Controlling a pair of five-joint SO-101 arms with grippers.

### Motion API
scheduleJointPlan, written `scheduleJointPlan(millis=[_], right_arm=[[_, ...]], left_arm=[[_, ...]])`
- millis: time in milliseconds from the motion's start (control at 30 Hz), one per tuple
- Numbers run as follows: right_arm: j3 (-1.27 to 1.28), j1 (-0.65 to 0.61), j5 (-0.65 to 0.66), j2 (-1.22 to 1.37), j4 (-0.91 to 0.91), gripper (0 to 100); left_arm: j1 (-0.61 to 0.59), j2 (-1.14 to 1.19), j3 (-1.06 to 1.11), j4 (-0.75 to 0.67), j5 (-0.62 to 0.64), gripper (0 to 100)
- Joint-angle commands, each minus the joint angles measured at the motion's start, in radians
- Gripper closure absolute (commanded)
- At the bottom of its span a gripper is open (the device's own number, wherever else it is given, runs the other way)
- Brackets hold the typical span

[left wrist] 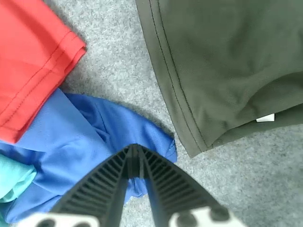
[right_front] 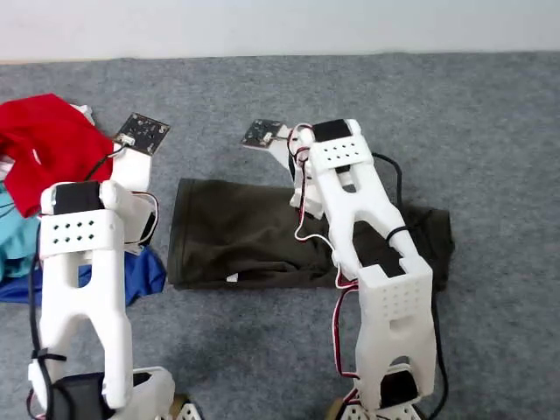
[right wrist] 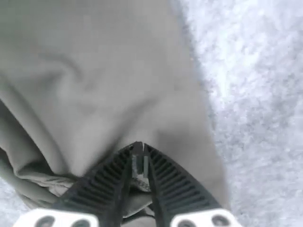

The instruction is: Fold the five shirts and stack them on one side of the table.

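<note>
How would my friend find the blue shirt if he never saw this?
Look at the left side of the grey table, where shirts are heaped by the left arm. The blue shirt sticks out nearest the dark shirt in the middle. It is deep blue, unlike the red shirt and the paler teal shirt beside it.

Dark olive shirt (right_front: 236,234) on grey table (right_front: 490,131) beneath right arm (right_front: 367,223)

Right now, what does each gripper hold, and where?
Left gripper: nothing, shut above the blue shirt. Right gripper: seemingly pinches a fold of the dark shirt near its edge.
</note>
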Motion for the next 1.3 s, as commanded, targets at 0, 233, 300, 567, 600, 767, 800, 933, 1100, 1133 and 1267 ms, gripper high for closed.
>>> scheduleJointPlan(millis=[0, 233, 300, 567, 600, 767, 800, 933, 1100, 1133, 1267], right_arm=[[-0.057, 0.001, -0.008, -0.016, 0.004, 98.7], [-0.152, 0.064, -0.009, -0.13, 0.219, 98.7], [-0.161, 0.107, -0.049, -0.193, 0.265, 98.7], [-0.158, 0.302, -0.253, -0.341, 0.331, 98.7], [-0.158, 0.329, -0.292, -0.352, 0.332, 98.7], [-0.106, 0.456, -0.457, -0.392, 0.335, 98.7], [-0.072, 0.484, -0.465, -0.403, 0.335, 98.7], [0.087, 0.593, -0.47, -0.475, 0.335, 98.7], [0.278, 0.746, -0.47, -0.611, 0.326, 98.6], [0.316, 0.774, -0.468, -0.639, 0.326, 98.6], [0.479, 0.862, -0.433, -0.74, 0.302, 97.8]], left_arm=[[0.006, -0.034, -0.007, -0.006, -0.003, 100], [0.003, -0.043, -0.015, -0.006, 0.002, 100], [0.005, -0.043, -0.03, 0.008, 0.002, 100], [0.005, -0.041, -0.188, 0.087, 0.152, 100], [0.005, -0.041, -0.197, 0.087, 0.178, 100], [0.006, -0.038, -0.202, 0.101, 0.265, 100], [0.006, -0.032, -0.202, 0.104, 0.276, 100], [0.008, -0.031, -0.202, 0.1, 0.299, 100], [0.009, -0.011, -0.196, 0.057, 0.295, 100], [0.009, 0.015, -0.2, 0.048, 0.293, 99], [0.002, 0.199, -0.231, 0.055, 0.227, 98]])
